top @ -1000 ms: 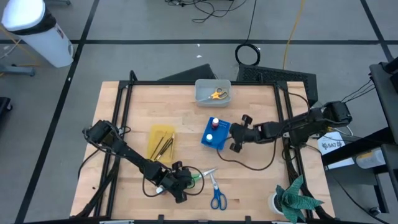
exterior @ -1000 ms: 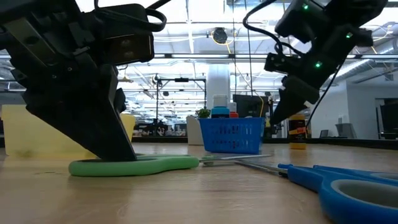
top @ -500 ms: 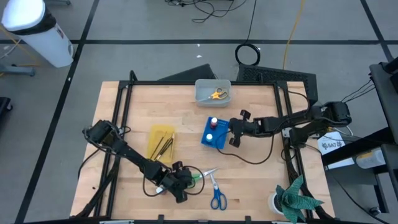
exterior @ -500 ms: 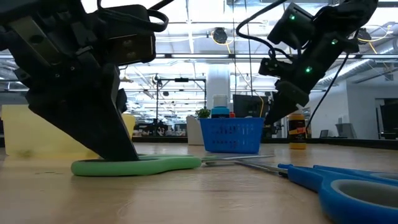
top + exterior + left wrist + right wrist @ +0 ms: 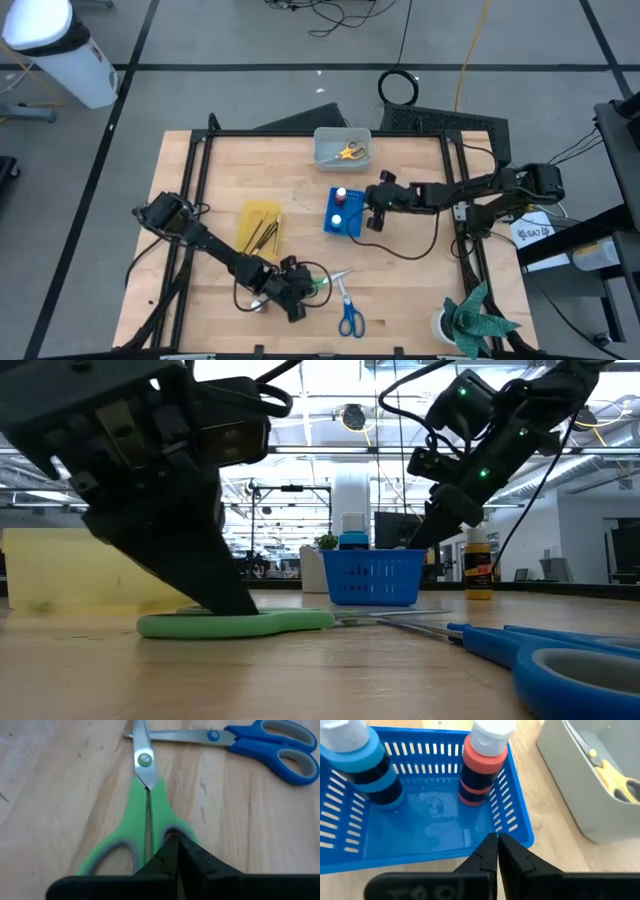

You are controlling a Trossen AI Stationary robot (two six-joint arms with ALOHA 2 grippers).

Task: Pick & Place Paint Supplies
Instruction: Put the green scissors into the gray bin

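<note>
Green-handled scissors [image 5: 150,805] lie flat on the wood near the table's near edge [image 5: 322,283], beside blue-handled scissors [image 5: 349,315]. My left gripper [image 5: 177,840] is shut and down on the green handles [image 5: 240,623]. My right gripper [image 5: 497,840] is shut and sits at the right rim of the blue basket [image 5: 352,228]. Two small bottles stand in that basket, one with a blue top [image 5: 355,750] and one with a red top [image 5: 482,760]. Yellow scissors [image 5: 348,151] lie in the grey bin. Thin brushes [image 5: 262,233] lie on the yellow tray. My left gripper presses its shut fingers [image 5: 187,852] on the green scissors' handle end [image 5: 162,822], at the inner front of the right-hand loop. The fingers come slanting down from the table's left and near side, along the scissors. The scissors lie flat on the table. My right gripper is right at the basket's rim [image 5: 515,837]; I cannot tell whether it touches.
The grey bin [image 5: 320,150] stands at the far edge and the yellow tray [image 5: 252,215] left of centre. A dark cable [image 5: 400,255] loops on the wood right of the basket. A green leafy thing and a tape roll [image 5: 470,320] sit at the near right corner. Dark rails frame the table.
My right gripper has moved toward the table's left, from clear of the blue basket to its right rim, staying shut. My left gripper has tipped and shifted a little toward the table's right, and the green scissors have slid a little that way with it.
</note>
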